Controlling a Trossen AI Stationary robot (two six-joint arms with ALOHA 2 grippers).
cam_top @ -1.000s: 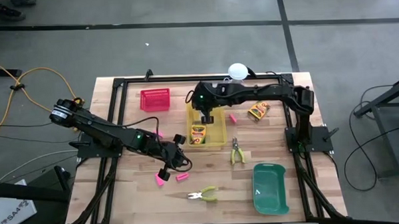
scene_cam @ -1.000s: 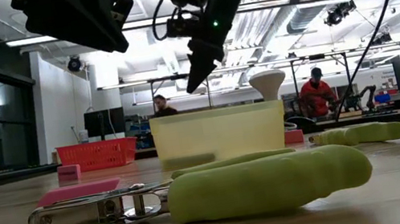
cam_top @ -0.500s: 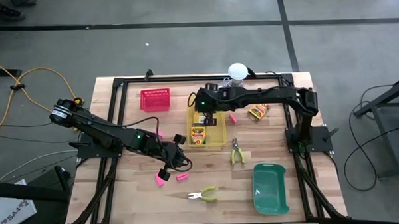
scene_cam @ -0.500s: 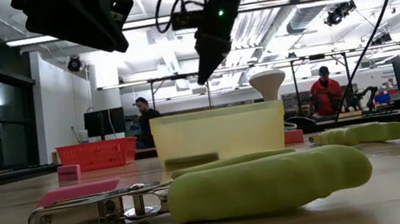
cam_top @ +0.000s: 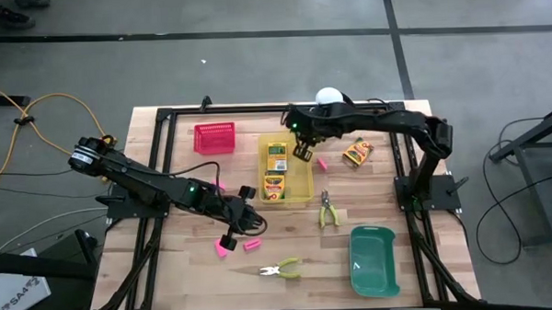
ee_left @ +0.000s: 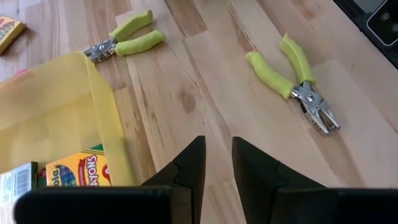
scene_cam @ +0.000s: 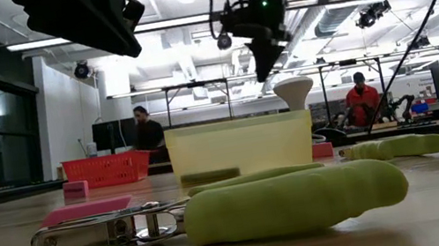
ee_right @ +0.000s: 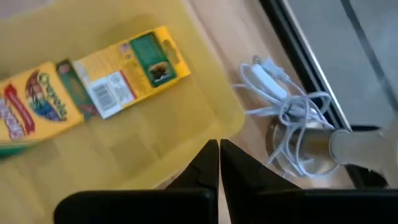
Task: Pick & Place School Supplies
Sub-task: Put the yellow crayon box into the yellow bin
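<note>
- Scanning from the left edge of the tabletop (cam_top: 169, 269): the left tool (cam_top: 245, 210) hangs low over the wood beside the near left corner of the yellow bin (cam_top: 307, 193), its 2 fingers (ee_left: 193, 163) slightly parted with nothing between them.
- 2 pink erasers (cam_top: 222, 250) lie on the tabletop just in front of that tool; a red basket (cam_top: 215, 138) stands at the far left.
- 2 crayon boxes (cam_top: 275, 156) lie flat inside the yellow bin, end to end.
- Near pliers (cam_top: 282, 269) with yellow-green handles lie in front of the bin, well apart from it.
- Right tool (cam_top: 304, 153) hovers above the far right edge of the yellow bin, fingers pressed together, gripping nothing.
- Second pliers (cam_top: 328, 211) lie to the right of the bin; 1 pink eraser (cam_top: 321, 163) lies just beyond them.
- 1 crayon box (cam_top: 357, 153) lies on the tabletop at the far right; a green bin (cam_top: 373, 262) sits near the front right.
</note>
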